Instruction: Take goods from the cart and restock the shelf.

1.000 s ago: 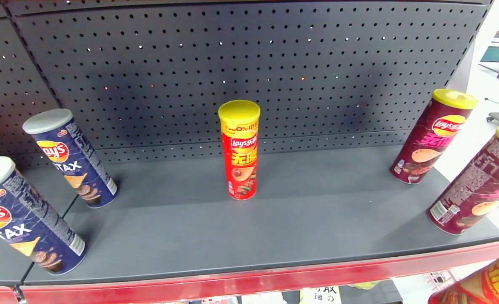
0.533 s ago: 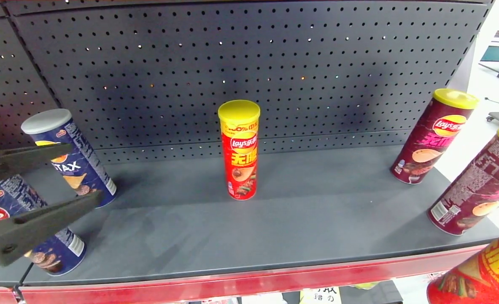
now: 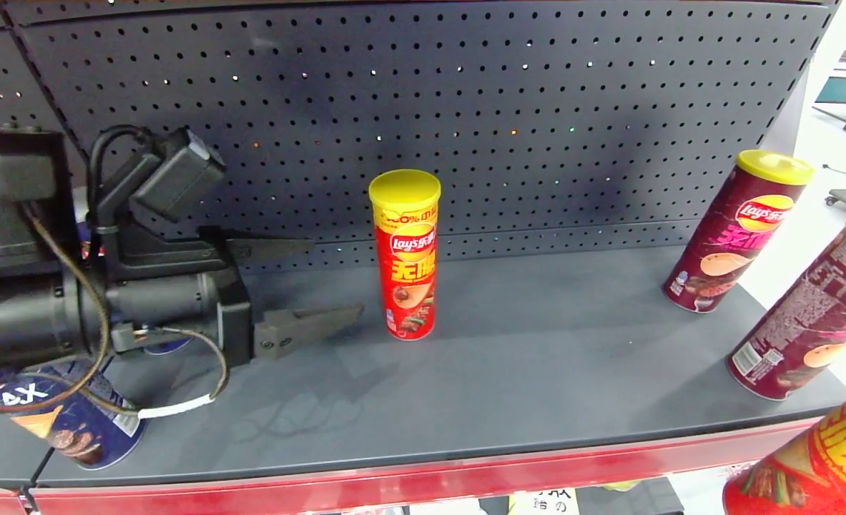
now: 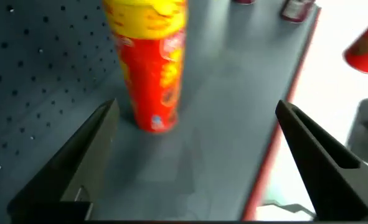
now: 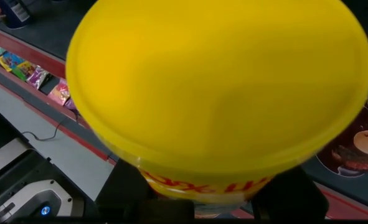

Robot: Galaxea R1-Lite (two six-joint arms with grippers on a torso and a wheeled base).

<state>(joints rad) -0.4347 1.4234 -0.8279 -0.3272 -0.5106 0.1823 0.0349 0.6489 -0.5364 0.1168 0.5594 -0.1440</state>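
The shelf [image 3: 508, 386] is a grey deck with a red front edge [image 3: 408, 478] and a dark pegboard back [image 3: 480, 100]. A red can [image 3: 404, 265] with a yellow lid stands upright near the middle of the back edge, just short of the pegboard.

The left gripper [image 3: 337, 279] hangs over the left part of the shelf, its jaws spread wide and holding nothing. Its fingers [image 3: 308, 322] point toward the red can, with the tips near the can but not touching it. In the left wrist view the gripper [image 4: 196, 109] frames the same can [image 4: 152, 74], which stands beyond the open fingers, closer to the one on the pegboard side.

A second red can [image 3: 816, 465] shows below and in front of the shelf's right front corner, off the deck. In the right wrist view its yellow lid [image 5: 221, 81] sits close to the camera, and the right gripper [image 5: 202, 202] clasps the body from both sides beneath it.

Two maroon cans with yellow lids stand at the right end of the shelf: one [image 3: 734, 236] near the back, the other [image 3: 805, 315] toward the right front corner. A blue can [image 3: 72, 425] stands at the left front corner, largely hidden behind the left arm.
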